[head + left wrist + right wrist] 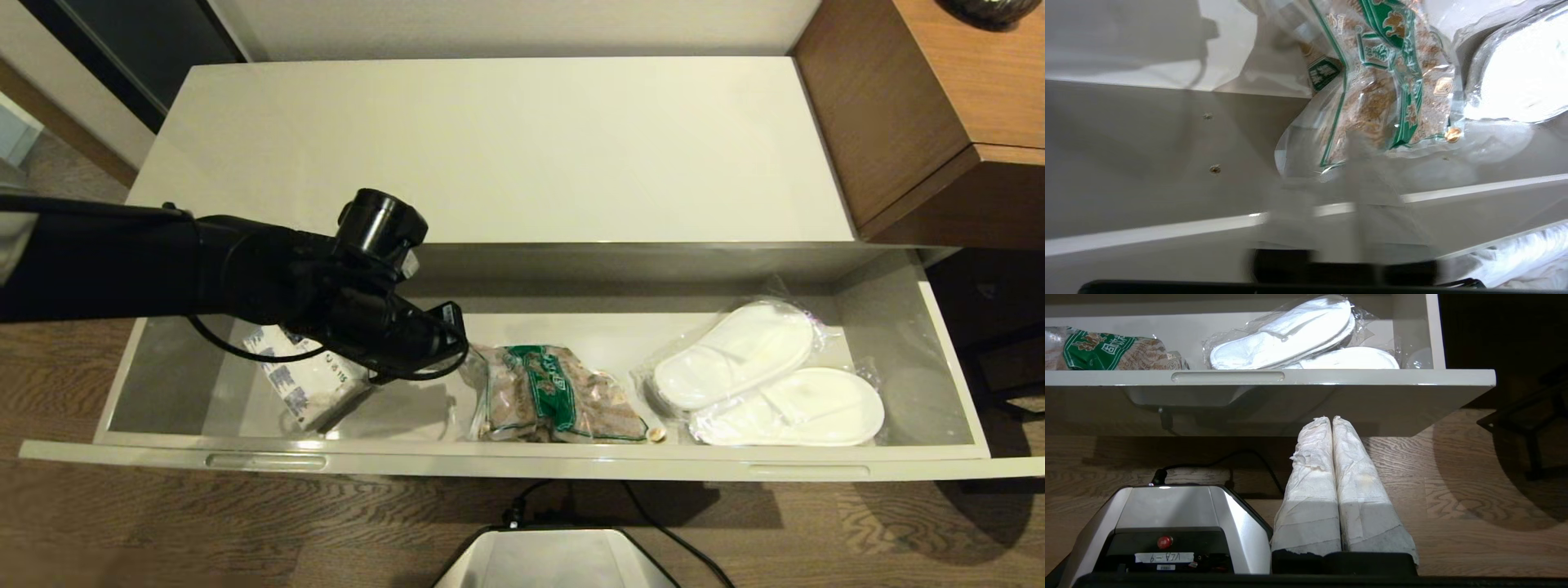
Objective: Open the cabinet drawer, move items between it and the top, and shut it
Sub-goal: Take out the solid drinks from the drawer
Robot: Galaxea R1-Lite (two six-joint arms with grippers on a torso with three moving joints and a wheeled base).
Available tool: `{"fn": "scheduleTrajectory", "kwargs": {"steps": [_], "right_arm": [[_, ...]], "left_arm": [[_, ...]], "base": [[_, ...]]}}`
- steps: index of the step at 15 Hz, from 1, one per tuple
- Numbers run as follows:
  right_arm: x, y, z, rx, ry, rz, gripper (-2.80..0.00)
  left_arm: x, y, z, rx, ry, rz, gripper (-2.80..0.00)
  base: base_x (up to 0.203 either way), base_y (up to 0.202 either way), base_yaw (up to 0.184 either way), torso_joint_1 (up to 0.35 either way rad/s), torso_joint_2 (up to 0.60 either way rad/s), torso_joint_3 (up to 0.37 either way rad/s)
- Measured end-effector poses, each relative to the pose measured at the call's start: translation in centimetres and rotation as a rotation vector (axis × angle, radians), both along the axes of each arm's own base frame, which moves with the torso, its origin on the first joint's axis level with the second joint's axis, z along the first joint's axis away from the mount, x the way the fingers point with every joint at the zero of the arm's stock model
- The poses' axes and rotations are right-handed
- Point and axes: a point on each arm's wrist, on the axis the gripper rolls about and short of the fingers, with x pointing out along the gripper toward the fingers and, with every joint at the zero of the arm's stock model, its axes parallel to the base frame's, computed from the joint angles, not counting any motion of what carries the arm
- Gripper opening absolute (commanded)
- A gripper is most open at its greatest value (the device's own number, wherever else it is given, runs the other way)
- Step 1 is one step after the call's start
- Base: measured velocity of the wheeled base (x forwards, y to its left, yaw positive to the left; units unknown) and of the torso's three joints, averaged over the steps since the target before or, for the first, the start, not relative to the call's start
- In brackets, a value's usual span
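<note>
The cabinet drawer (522,461) stands pulled out below the bare top (506,147), and the bag of brown pieces (555,396) lies mid-drawer between a printed white packet (306,384) and wrapped white slippers (767,380). The left gripper (445,331) hovers by the bag's end, its fingers slightly open. The right gripper (1333,486) hangs before the drawer front with fingers together.

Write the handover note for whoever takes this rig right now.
Left gripper: inside the open cabinet drawer, beside the snack bag; it is slightly open, and no grip shows.
Right gripper: shut, empty, parked low in front of the drawer.
Snack bag lies mid-drawer; wrapped slippers to its right, a white packet under the left arm.
The top holds nothing.
Done: drawer opened. Left: any further transfers, then closing.
</note>
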Motion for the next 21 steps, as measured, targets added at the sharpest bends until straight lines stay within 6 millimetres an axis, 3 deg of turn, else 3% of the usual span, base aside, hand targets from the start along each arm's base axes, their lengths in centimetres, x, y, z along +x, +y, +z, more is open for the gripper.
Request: {"fn": "scheduleTrajectory", "kwargs": {"steps": [11, 21], "right_arm": [[0.0, 0.0, 0.0, 0.0, 0.0, 0.0, -2.8], [0.0, 0.0, 0.0, 0.0, 0.0, 0.0, -2.8]], "left_arm": [[0.6, -0.4, -0.4, -0.099, 0.006, -0.002, 0.0], [2.0, -0.3, -4.6, -0.161, 0.029, -0.015, 0.0]], "base": [[0.0, 0.0, 0.0, 0.0, 0.0, 0.0], [0.0, 0.0, 0.0, 0.0, 0.0, 0.0]]}}
